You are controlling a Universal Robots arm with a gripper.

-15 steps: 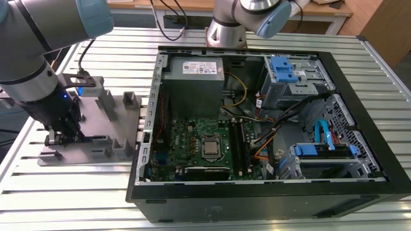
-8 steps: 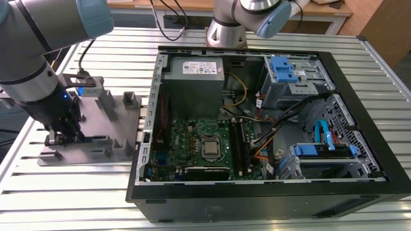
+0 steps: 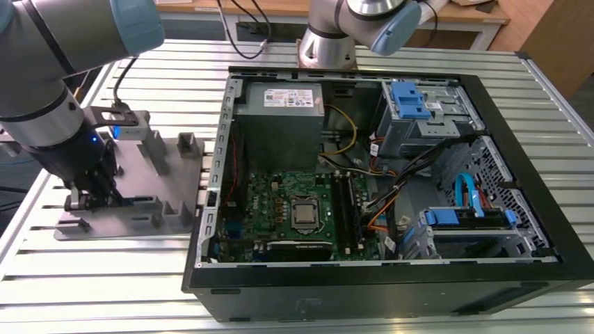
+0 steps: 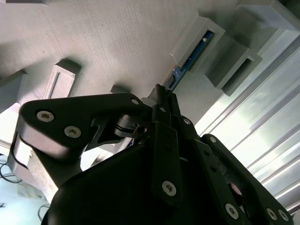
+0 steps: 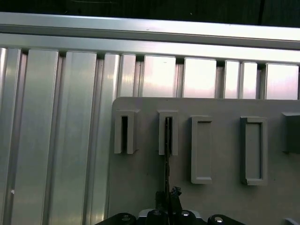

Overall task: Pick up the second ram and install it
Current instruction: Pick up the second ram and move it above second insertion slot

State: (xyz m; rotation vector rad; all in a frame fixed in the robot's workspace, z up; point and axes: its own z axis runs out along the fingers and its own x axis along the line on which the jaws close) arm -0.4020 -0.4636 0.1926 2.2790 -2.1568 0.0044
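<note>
The second ram [image 4: 190, 58] is a thin dark stick with blue patches, standing on edge in a slotted block of the grey fixture plate [image 3: 139, 216]. In the first wrist view the second ram [image 5: 167, 157] runs from that slot block back to my gripper [image 5: 167, 199]. In the second wrist view my gripper [image 4: 161, 91] sits at the stick's near end, with its jaws closed on it. In the exterior view my gripper [image 3: 88, 200] is low over the fixture plate, on the exterior view's left. The stick's far end still rests in the block.
An open computer case [image 3: 519, 275] lies to the exterior view's right of the fixture, with a green motherboard [image 3: 278, 202] and long black slot rails [image 3: 346, 209] inside. Several other grey blocks [image 5: 201, 150] stand on the plate. A slatted metal table [image 3: 111, 278] carries everything.
</note>
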